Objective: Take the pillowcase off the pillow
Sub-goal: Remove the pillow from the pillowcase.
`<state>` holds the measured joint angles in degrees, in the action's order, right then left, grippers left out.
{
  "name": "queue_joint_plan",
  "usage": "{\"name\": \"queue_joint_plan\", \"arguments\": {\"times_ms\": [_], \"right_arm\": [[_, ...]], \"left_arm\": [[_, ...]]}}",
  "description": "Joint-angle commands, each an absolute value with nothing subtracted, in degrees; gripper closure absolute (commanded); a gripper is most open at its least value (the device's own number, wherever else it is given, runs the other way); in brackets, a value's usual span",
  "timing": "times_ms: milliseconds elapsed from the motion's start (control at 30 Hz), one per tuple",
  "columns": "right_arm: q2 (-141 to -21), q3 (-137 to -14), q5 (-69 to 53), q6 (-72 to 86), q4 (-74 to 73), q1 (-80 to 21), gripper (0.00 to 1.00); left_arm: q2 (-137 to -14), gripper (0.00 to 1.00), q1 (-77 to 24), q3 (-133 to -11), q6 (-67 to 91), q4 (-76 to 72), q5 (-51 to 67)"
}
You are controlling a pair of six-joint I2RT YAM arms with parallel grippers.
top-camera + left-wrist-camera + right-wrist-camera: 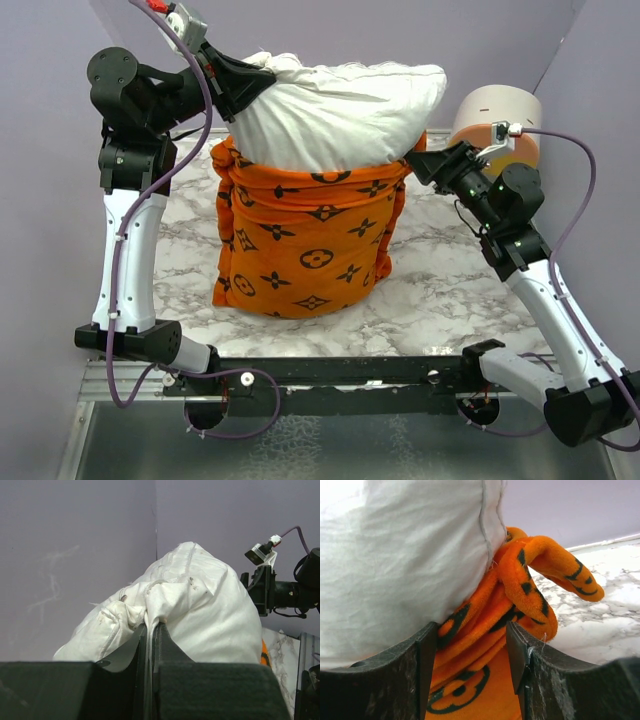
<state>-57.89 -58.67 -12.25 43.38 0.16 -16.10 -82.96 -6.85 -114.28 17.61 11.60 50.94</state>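
Anchoring the pillow (340,115) by a corner, the left gripper (151,630) is clamped shut on it — the right gripper (472,630) is set part-open astride the pillowcase (310,240) rim for pulling.

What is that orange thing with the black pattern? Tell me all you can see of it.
It is a plush orange pillowcase printed with black flowers and rings. It stands upright on the marble table, pushed down in folds around the lower part of the white pillow, which bulges out of its top. The right gripper, open, straddles its bunched rim.
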Motion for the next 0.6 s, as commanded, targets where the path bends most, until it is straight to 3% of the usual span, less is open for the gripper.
{"name": "queue_joint_plan", "arguments": {"times_ms": [0,167,333,567], "right_arm": [[-59.77,-58.32,-13.18,49.22,4.91,-15.73,0.45],[-60.25,-57.58,-11.12,52.19,6.46,-15.73,0.45],[-64.24,-61.49,-2.39,51.63,-1.5,-15.73,0.45],[-69.16,-62.44,2.72,53.01,-4.57,-15.64,0.5]], "left_arm": [[-80.41,1.0,-6.77,-113.99,16.4,9.93,53.48],[-79.98,1.0,-6.77,-113.18,15.58,9.88,54.35],[-79.71,1.0,-6.76,-113.16,15.83,9.43,54.81],[-79.25,1.0,-6.77,-113.65,15.47,9.57,55.68]]}}
